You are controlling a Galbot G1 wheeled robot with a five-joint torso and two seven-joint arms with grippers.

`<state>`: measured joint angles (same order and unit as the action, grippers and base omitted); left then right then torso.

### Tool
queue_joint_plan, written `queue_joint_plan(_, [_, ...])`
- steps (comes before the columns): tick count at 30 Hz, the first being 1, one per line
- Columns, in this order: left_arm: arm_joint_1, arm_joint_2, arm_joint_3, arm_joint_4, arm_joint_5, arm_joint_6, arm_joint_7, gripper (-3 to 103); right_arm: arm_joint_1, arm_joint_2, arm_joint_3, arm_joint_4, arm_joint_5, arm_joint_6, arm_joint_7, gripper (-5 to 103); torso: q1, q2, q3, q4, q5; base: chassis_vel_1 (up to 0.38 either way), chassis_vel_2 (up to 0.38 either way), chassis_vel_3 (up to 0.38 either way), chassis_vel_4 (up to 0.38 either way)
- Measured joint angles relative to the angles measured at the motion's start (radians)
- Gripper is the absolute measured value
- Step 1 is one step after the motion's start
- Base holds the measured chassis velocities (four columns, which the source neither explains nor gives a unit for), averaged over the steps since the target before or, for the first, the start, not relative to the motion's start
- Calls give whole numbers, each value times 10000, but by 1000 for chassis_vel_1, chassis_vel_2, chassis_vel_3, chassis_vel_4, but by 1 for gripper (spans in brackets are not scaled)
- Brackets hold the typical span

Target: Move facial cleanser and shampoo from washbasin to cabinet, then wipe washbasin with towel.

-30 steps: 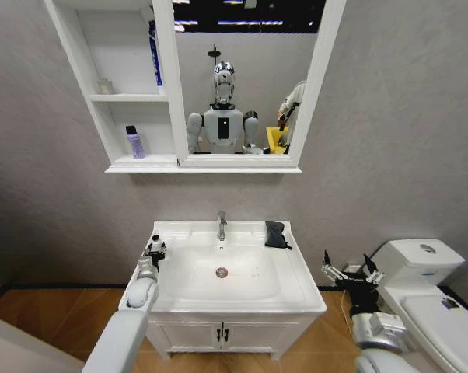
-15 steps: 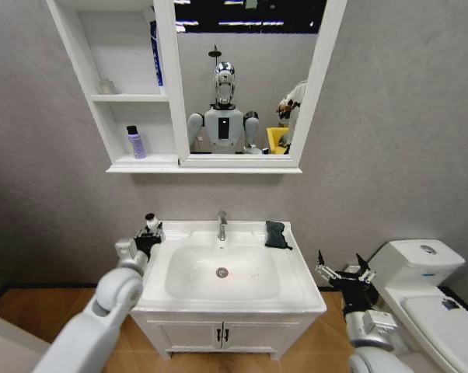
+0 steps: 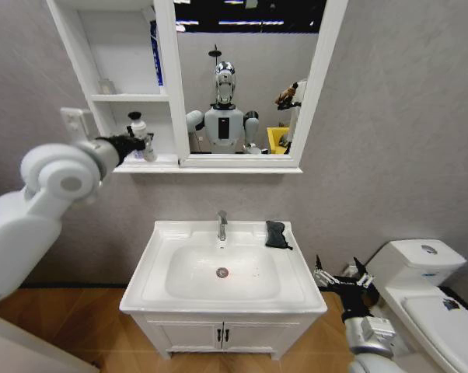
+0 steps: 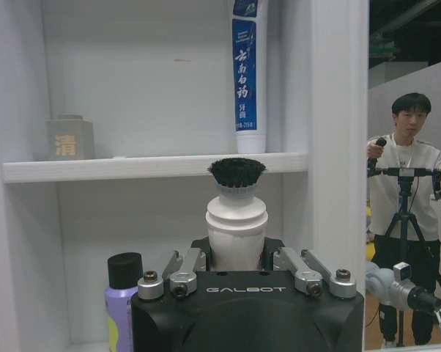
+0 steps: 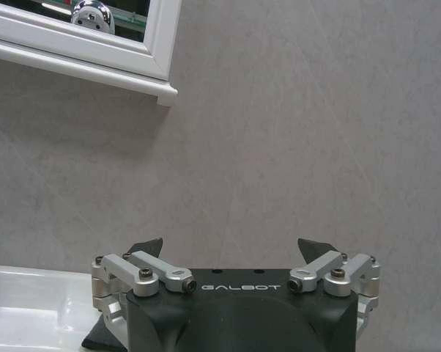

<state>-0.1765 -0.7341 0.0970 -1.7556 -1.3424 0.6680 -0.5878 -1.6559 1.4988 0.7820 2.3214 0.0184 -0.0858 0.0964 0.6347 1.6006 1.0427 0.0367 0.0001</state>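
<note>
The left pincer (image 3: 133,141) is raised to the cabinet (image 3: 125,47) and pinches a white bottle (image 4: 236,231) with a black brush-like cap, held upright at the opening of the lowest shelf (image 3: 144,163). In the left wrist view a purple bottle (image 4: 124,299) with a black cap stands on that shelf just beside the held one, on the side away from the mirror frame (image 4: 339,147). One shelf up are a toothpaste tube (image 4: 244,73) and a small grey block (image 4: 68,138).

To do this placing well, I would carry the white bottle farther in, keeping it upright and steering between the purple bottle and the frame so neither is knocked. The black cap sits close under the upper shelf's edge, so the entry should be level, not rising. Lower until the base rests flat on the shelf, then spread the fingers and draw straight back.

The right pincer (image 3: 340,278) hangs spread and idle, low beside the washbasin (image 3: 296,291), near the toilet (image 3: 420,264). The towel (image 3: 276,234) lies bunched on the washbasin's back rim, beside the tap (image 3: 221,225), not yet used.
</note>
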Motion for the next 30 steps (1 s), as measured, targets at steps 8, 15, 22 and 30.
queue_joint_plan(8, [-450,-742,591,1675,1198,-238,1015,34,-172,86,262,-102,76,283,27,100,2,-1,0,3,-3,0,0,0,0])
queue_joint_plan(15, [-331,-1580,623,2554,2127,-377,1507,34,-90,97,341,-180,128,334,77,100,1,-1,-1,1,1,0,0,0,0])
queue_joint_plan(22, [-113,-2011,629,3082,2696,-421,1566,42,-90,87,559,-179,234,325,92,100,1,-1,-1,3,1,0,0,0,0])
queue_joint_plan(30, [-35,-2097,440,3230,3038,-488,1585,74,-88,34,664,-264,260,331,82,100,-1,0,-1,3,-1,0,0,0,0])
